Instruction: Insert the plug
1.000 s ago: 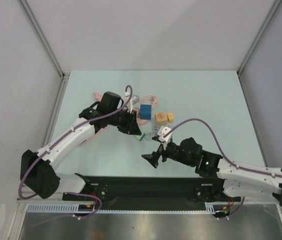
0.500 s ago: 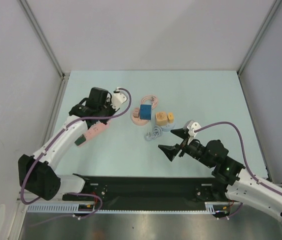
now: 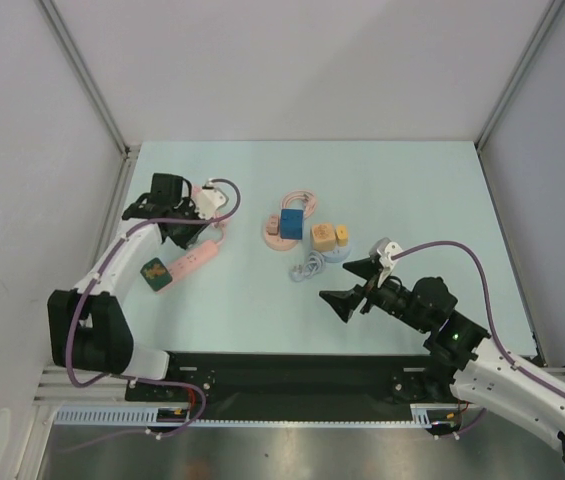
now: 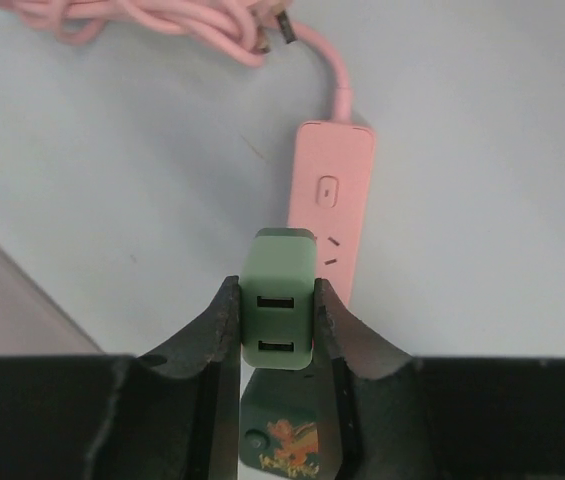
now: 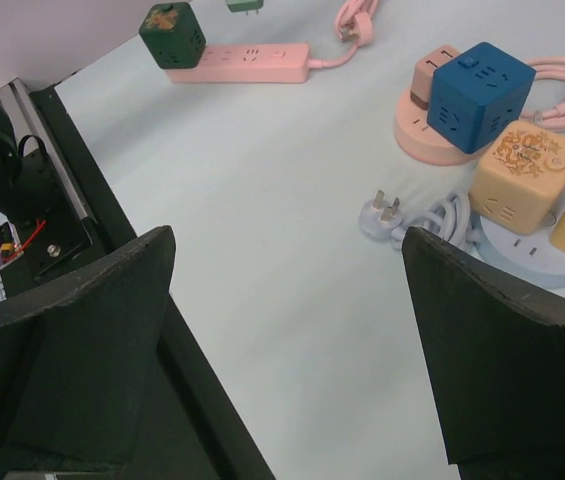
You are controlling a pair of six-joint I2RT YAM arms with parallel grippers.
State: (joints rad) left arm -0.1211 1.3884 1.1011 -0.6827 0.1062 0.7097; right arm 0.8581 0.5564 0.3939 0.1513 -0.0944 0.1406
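Note:
My left gripper (image 4: 279,312) is shut on a light green plug adapter (image 4: 279,298) with two USB slots facing the camera. It holds the adapter just above the pink power strip (image 4: 332,200), over the sockets near the strip's end. A dark green cube adapter (image 4: 280,440) sits plugged in at that end. In the top view the left gripper (image 3: 182,236) hovers over the strip (image 3: 196,260) at the table's left. My right gripper (image 3: 349,284) is open and empty above bare table, as the right wrist view (image 5: 292,350) shows.
A blue cube socket (image 3: 291,222) on a pink round base, two orange-yellow cubes (image 3: 324,236) and a white cable with plug (image 3: 308,266) lie mid-table. The pink cable (image 4: 162,20) coils beyond the strip. The left wall rail (image 3: 112,220) runs close to the left arm.
My left gripper has swung left from the middle cluster, carrying the green adapter, and now hangs over the pink strip. My right gripper pulled back to the right and stayed open.

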